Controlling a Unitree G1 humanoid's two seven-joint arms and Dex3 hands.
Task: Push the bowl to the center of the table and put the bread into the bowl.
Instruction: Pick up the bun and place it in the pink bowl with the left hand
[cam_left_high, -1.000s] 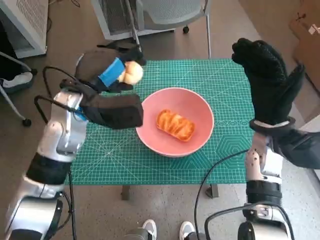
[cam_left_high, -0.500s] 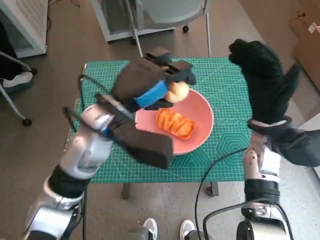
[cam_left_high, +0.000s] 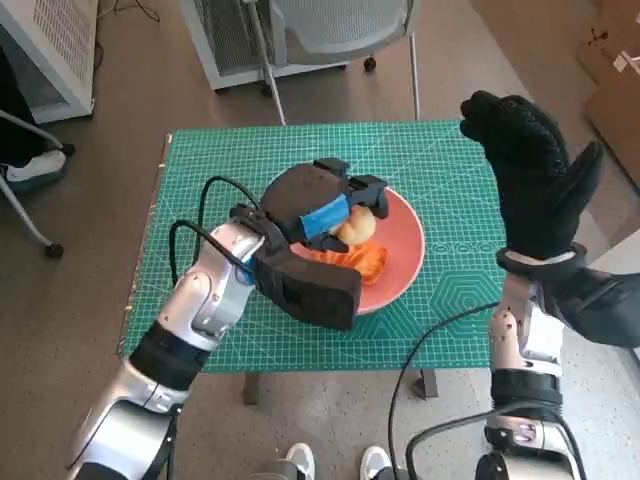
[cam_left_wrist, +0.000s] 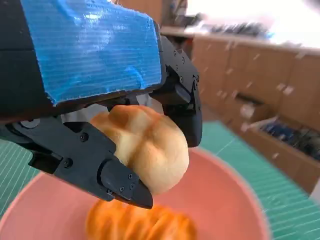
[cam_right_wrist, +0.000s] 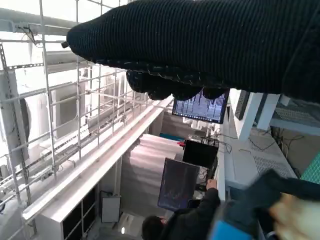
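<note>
the bowl (cam_left_high: 405, 250) — pink, round — sat near the middle of the green cutting mat (cam_left_high: 450, 300) that covered the table, directly under the left hand (cam_left_high: 318, 205). a glazed orange-brown loaf (cam_left_high: 368, 262) lay inside it, below the hand's fingers and partly hidden by the hand. the left hand, black with blue tape across its back, gripped a pale round bread roll (cam_left_high: 356, 226); in the left wrist view the black fingers (cam_left_wrist: 120, 180) closed around the bread roll (cam_left_wrist: 145, 147) from both sides, holding it above the loaf (cam_left_wrist: 137, 225) and inside the bowl's rim (cam_left_wrist: 240, 195). whether the roll touched the loaf could not be told.

the right hand (cam_left_high: 535, 180), in its black knitted glove, was raised off to the side of the bowl, well apart from it, its fingers straight and its thumb out, holding nothing. in the right wrist view the glove (cam_right_wrist: 210, 45) ran as a dark band, a person (cam_right_wrist: 185, 220) sat beneath it near lit monitors (cam_right_wrist: 200, 107) — their screen text was too small to read. no brand or legible writing showed on the mat, only fine grid lines.
</note>
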